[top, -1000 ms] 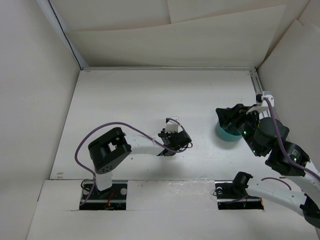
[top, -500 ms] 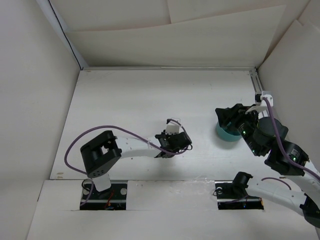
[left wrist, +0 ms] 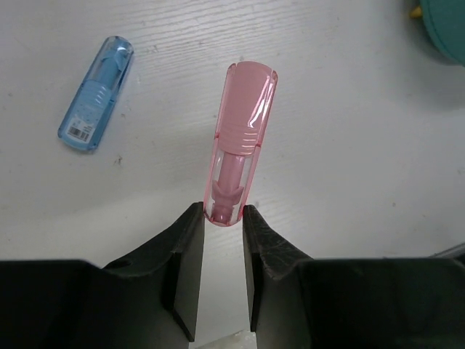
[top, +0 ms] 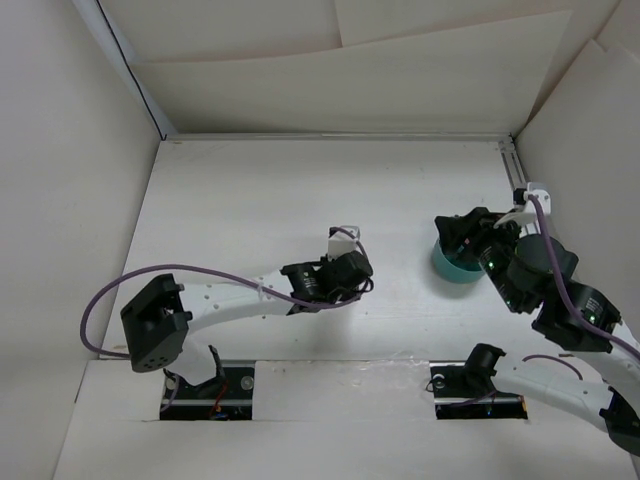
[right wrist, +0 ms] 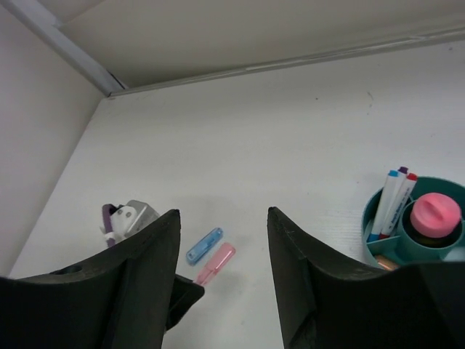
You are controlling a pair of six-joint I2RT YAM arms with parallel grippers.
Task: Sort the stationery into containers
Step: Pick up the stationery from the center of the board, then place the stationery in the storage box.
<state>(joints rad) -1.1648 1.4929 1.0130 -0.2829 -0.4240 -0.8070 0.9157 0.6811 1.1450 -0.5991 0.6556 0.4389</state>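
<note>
A pink marker (left wrist: 240, 138) is held above the white table, and my left gripper (left wrist: 223, 211) is shut on its near end, fingertips touching both sides. A blue marker (left wrist: 96, 93) lies loose to its left. Both also show in the right wrist view, pink (right wrist: 216, 263) and blue (right wrist: 204, 246). In the top view the left gripper (top: 348, 270) hides them. The teal cup (top: 445, 268) stands at the right. It holds white pens (right wrist: 394, 203) and a pink-capped glue stick (right wrist: 434, 214). My right gripper (right wrist: 222, 212) is open and empty, above the cup's edge.
White board walls close in the table on the left, back and right. A metal rail (top: 512, 170) runs along the right wall. A purple cable (top: 200, 270) loops over my left arm. The cup's edge shows in the left wrist view (left wrist: 447, 29).
My left arm's elbow has swung far to the left and down, stretching the arm out. Its gripper has stayed near the table's middle, rising with the pink marker. The right arm has not moved.
</note>
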